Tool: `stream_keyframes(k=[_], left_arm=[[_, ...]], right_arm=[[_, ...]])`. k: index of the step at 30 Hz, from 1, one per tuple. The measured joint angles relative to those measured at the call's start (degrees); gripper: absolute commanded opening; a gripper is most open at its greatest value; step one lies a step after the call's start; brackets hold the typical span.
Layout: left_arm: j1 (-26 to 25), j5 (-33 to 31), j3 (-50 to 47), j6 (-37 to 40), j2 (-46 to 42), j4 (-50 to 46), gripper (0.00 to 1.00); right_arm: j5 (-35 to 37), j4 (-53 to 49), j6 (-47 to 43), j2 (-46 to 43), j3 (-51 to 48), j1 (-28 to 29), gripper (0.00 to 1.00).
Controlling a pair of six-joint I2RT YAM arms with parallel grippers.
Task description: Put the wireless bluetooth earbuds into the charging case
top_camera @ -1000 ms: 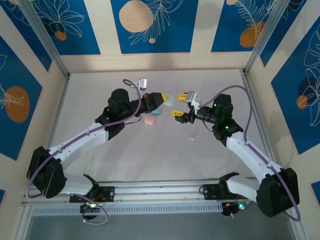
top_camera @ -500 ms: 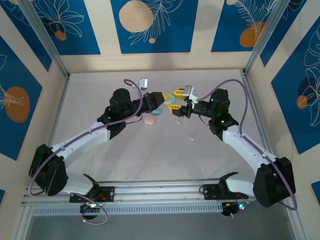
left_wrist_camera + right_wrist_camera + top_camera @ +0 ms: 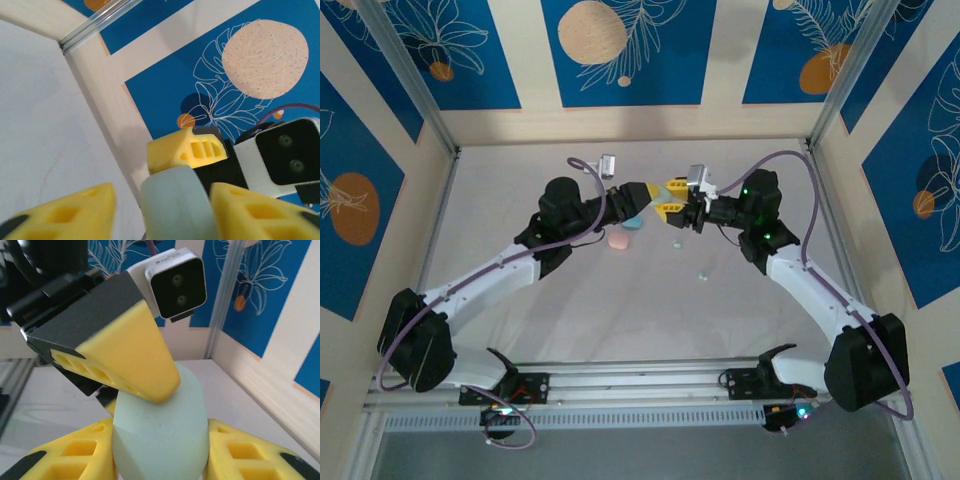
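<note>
In the top view, we saw the left gripper (image 3: 646, 191) and the right gripper (image 3: 671, 197) tip to tip above the table (image 3: 520, 180), nearer its far edge than its near one. Two earbuds (image 3: 675, 243) lay on the white surface below them. One was just under the right gripper and the other earbud (image 3: 701, 275) was closer to the right arm, so we judged that arm the nearer to both. A pink case (image 3: 617, 241) and a light blue case (image 3: 634, 223) lay beneath the left gripper, with bare table all round.

In the left wrist view, the charging case (image 3: 175, 205) stood between the left fingers (image 3: 65, 212). A gap showed on one side, so we took those jaws as parted and not gripping.

In the right wrist view, the same case (image 3: 160, 440) sat snug between the right fingers (image 3: 65, 455), which were closed on it from both sides. Its long axis pointed away from the wrist toward the left gripper, one of whose fingers lay across its far end.
</note>
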Motion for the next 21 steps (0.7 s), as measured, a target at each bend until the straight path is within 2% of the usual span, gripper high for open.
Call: stream_keyframes(k=[5, 9, 12, 16, 21], left_arm=[[0.00, 1.22, -2.62, 15.98, -4.68, 0.07, 0.73], [0.00, 3.80, -4.00, 30.88, -9.09, -2.01, 0.75], [-0.02, 6.47, -4.00, 38.95, -10.49, -3.08, 0.73], [-0.02, 9.42, -4.00, 45.57, -10.36, -3.69, 0.67], [-0.02, 11.61, -3.98, 48.63, -9.29, -3.80, 0.62]], right_arm=[[-8.59, -8.07, 0.70, 1.14, 5.81, -1.90, 0.33], [-14.14, -14.62, 0.02, 1.88, 9.20, -2.19, 0.33], [-16.87, -17.99, -0.72, 1.92, 10.60, -2.19, 0.33], [-18.64, -20.15, -1.31, 1.92, 11.23, -2.01, 0.33], [-19.74, -22.47, -2.51, 1.92, 11.45, -1.25, 0.33]])
